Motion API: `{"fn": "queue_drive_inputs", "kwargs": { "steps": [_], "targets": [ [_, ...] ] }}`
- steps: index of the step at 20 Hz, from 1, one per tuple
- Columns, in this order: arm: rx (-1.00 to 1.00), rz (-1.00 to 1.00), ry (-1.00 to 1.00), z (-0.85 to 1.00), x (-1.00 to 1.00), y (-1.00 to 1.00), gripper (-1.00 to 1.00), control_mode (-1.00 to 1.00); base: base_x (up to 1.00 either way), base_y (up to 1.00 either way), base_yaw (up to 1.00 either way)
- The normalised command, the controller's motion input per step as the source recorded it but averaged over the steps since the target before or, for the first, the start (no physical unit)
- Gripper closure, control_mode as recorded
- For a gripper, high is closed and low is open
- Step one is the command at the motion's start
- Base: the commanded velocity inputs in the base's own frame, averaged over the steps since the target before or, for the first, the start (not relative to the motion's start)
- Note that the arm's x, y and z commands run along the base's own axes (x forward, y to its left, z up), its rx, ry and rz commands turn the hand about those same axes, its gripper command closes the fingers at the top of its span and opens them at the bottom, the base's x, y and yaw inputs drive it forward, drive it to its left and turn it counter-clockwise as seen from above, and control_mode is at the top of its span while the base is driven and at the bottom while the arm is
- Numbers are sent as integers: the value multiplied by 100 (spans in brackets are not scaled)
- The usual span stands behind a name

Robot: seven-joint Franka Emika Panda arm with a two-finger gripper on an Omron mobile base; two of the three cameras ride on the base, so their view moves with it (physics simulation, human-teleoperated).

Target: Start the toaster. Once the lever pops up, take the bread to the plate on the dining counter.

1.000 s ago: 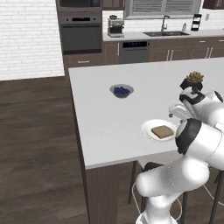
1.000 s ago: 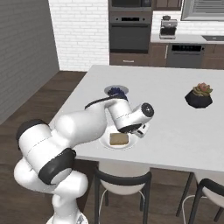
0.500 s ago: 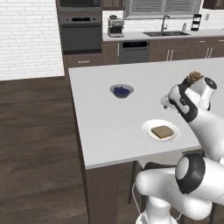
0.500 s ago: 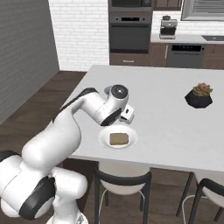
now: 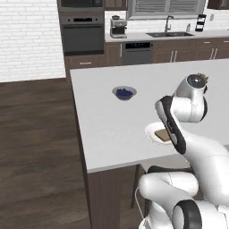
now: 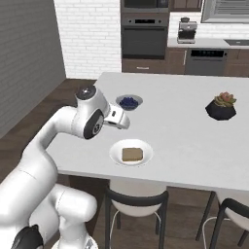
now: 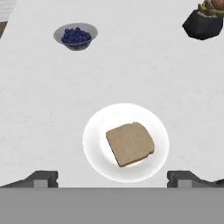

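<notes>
Clearly the gripper (image 7: 113, 177) is spread wide and carries nothing: its two dark fingertips (image 7: 41, 176) stand far apart at the bottom of the hand view, with the plate (image 7: 94, 151) framed between and beyond them. From the right base view the gripper seems to be held above the counter, off toward the edge nearest the robot, though its fingers are too small there to read.

The bread (image 7: 130, 143) lies flat on the plate, roughly centred and a little turned, none of it hanging over the rim. That plate sits on the dining counter (image 6: 185, 131) close to the near edge where the stools are tucked under, toward the left end of it.

By the look of things the delivery is done, so the step in hand is the retreat. To do it well, lift the hand straight up and away from the plate with the fingers left open (closing them now gains nothing and risks clipping the rim), then fold the arm back over the near edge without sweeping low across the top.

Farther out, the bowl of blueberries (image 7: 75, 36) stands well apart toward the far left corner, and the black potted plant (image 7: 204, 20) toward the right side, neither in the path of withdrawal.
</notes>
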Motion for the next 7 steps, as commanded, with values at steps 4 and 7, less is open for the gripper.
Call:
{"fn": "queue_drive_inputs", "kwargs": {
  "steps": [4, 7],
  "targets": [
    [-21, 0, 0, 28, -32, 0, -100, -100, 0, 0, 0],
    [-16, -2, 0, 26, -32, -6, -100, -100, 0, 0, 0]
  ]
}}
